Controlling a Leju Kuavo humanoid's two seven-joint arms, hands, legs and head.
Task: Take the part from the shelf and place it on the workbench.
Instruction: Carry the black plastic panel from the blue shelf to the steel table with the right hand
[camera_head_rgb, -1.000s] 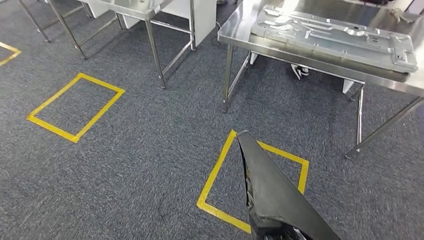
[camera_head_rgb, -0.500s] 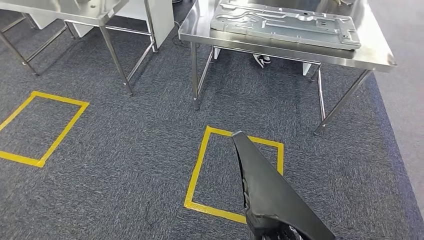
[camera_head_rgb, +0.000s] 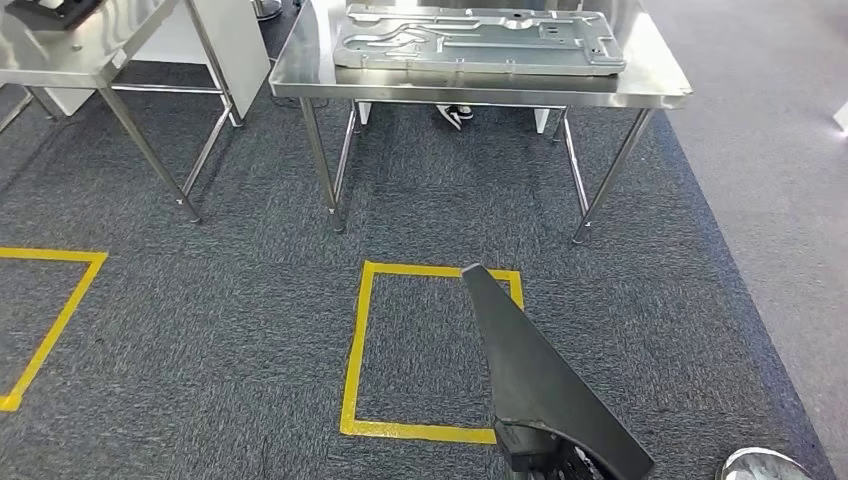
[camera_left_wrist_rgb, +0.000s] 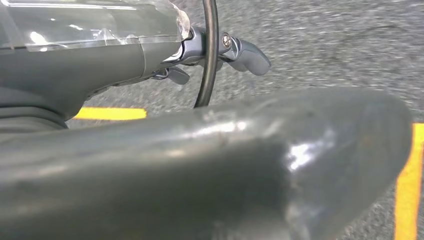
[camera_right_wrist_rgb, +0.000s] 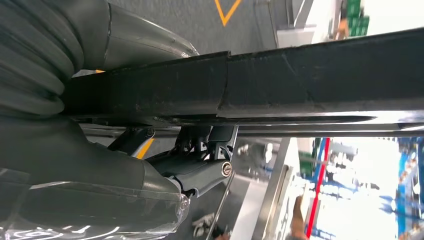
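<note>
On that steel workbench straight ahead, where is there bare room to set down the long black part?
The steel workbench is mostly taken by the large stamped grey metal panel. Bare patches: a narrow strip along the near edge, a band at the left end, and a similar margin at the right end. The long black part looks longer than either end band is wide.

A long black part (camera_head_rgb: 535, 385) rises from the dark grey right hand (camera_right_wrist_rgb: 150, 175). Beneath them lies speckled blue-grey carpet (camera_head_rgb: 200, 300) with yellow tape squares (camera_head_rgb: 352, 350). Beyond the hand stands a shiny silver workbench (camera_head_rgb: 660, 85) bearing a pale grey metal panel (camera_head_rgb: 480, 40).
</note>
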